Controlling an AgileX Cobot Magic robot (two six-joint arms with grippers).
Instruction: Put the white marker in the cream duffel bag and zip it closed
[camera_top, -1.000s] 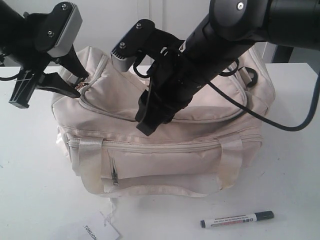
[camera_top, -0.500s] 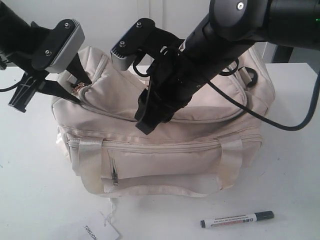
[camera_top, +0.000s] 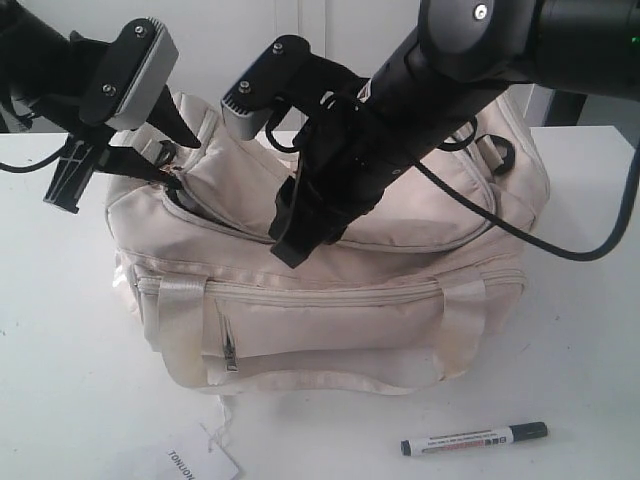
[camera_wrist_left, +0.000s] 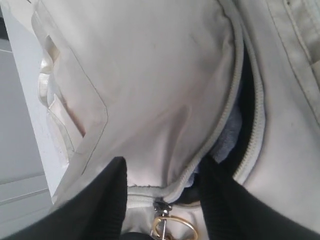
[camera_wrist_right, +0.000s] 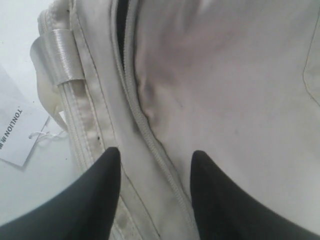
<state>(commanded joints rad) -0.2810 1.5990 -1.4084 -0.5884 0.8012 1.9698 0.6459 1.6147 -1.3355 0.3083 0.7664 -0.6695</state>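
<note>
The left arm (camera_top: 35, 55) and the right arm (camera_top: 470, 45) are matt black with thick, rounded links. Each carries a rounded black housing (camera_top: 140, 70) at the wrist, on a black bracket dotted with small silver screws (camera_top: 107, 90). A thin black cable (camera_top: 565, 250) loops off the right arm. The left end effector (camera_wrist_left: 162, 161) and the right end effector (camera_wrist_right: 155, 151) each have two black, tapered fingers (camera_wrist_right: 100, 195) with rounded tips.

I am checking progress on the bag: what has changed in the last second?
The left gripper moved up and a little rightward in the exterior view, and the zipper beside it on the bag opened wider, showing dark lining. The right gripper, open over the bag, the marker on the table and the paper tag stayed put.
</note>
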